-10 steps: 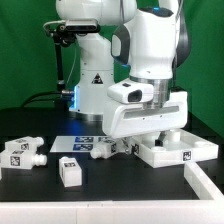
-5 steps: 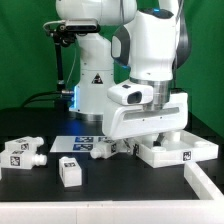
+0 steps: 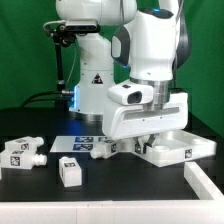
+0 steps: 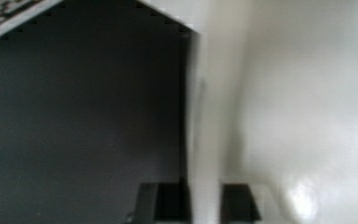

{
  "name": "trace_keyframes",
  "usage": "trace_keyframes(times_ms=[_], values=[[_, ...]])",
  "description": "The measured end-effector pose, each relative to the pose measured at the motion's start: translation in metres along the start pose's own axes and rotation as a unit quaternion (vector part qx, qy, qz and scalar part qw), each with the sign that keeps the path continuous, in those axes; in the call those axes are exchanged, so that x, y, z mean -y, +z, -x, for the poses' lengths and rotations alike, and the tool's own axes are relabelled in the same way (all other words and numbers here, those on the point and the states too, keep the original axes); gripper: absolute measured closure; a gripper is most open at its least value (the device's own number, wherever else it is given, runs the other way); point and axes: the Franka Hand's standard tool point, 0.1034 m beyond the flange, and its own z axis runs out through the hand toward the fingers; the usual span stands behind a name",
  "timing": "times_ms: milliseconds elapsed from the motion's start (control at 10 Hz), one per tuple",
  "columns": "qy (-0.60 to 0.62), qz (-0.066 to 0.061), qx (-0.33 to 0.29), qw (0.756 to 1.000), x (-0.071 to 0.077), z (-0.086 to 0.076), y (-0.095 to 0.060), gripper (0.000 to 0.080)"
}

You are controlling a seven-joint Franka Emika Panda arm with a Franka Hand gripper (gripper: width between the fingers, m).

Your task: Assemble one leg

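My gripper [image 3: 149,140] is low over the table, and its fingers show below the white hand in the exterior view. In the wrist view the gripper [image 4: 202,203] has its two dark fingertips [image 4: 165,203] on either side of a thin white edge of the large flat white panel [image 3: 180,146], and it is shut on that edge. Four legs, small white blocky posts with tag stickers, lie on the black table: two [image 3: 22,152] at the exterior view's left, one [image 3: 70,171] in front, and one [image 3: 103,150] just left of the gripper. No leg is held.
The marker board [image 3: 72,142] lies behind the legs, in front of the robot base. A long white part [image 3: 206,186] lies at the exterior view's lower right. The panel fills the pale half of the wrist view [image 4: 300,110].
The panel has shifted slightly up and toward the exterior view's left as the gripper closed. The legs have not moved.
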Motion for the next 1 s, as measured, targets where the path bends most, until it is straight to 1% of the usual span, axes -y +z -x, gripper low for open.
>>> trace_keyframes(times_ms=[100,200,300,400,500,600,700,800,900,1000], values=[[0.0,0.0,0.0,1.0,0.0,0.0,0.0,0.0745],[0.001,0.0,0.0,1.0,0.0,0.0,0.0,0.0745],[0.047,-0.002,0.001,0.999,0.002,0.001,-0.003,0.0745],[0.082,-0.004,0.012,0.997,0.003,0.002,-0.014,0.0745],[0.1,-0.007,0.022,0.995,-0.003,0.004,-0.03,0.0745],[0.135,-0.02,0.034,0.99,-0.017,0.008,-0.049,0.0745],[0.161,-0.032,0.042,0.986,-0.038,0.013,-0.064,0.0745],[0.178,-0.045,0.03,0.983,-0.062,0.016,-0.074,0.0745],[0.194,-0.045,0.024,0.98,-0.069,0.015,-0.08,0.0745],[0.191,-0.046,0.027,0.98,-0.066,0.016,-0.077,0.0745]])
